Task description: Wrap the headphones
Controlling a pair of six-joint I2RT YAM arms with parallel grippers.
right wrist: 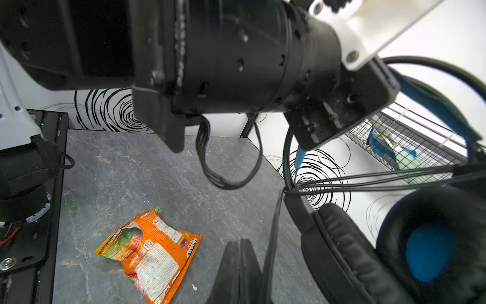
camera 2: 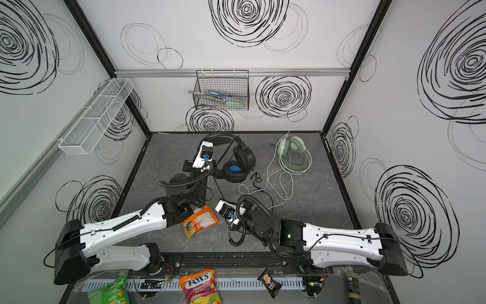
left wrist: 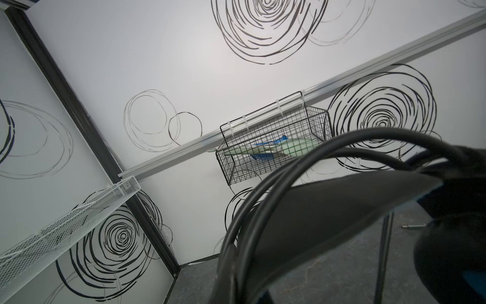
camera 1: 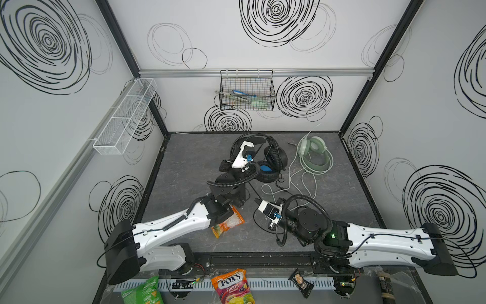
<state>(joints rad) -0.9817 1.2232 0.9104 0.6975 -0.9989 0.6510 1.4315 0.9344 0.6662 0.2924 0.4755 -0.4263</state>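
Observation:
The black headphones (camera 1: 273, 158) (camera 2: 244, 158) hang in the air over the middle back of the mat, headband up, one blue-lined earcup (right wrist: 426, 252) low. Several turns of black cable (left wrist: 236, 223) lie along the headband (left wrist: 328, 210). My left gripper (camera 1: 256, 143) (camera 2: 210, 144) reaches under that headband and is shut on it; its fingers are hidden. My right gripper (camera 1: 256, 202) (camera 2: 216, 207) (right wrist: 240, 263) is held well above the mat's middle, fingers pressed together, with the black cable (right wrist: 273, 237) running along the outside of one finger. The mint-green headphones (camera 1: 314, 150) (camera 2: 292, 150) lie at the back right, their whitish cable (camera 1: 294, 179) loose.
An orange candy bag (camera 1: 228, 221) (right wrist: 150, 250) lies under my left forearm. A black wire basket (camera 1: 247, 94) hangs on the back wall and a white mesh basket (camera 1: 126, 115) on the left wall. Snack bags (camera 1: 232, 288) lie beyond the front rail.

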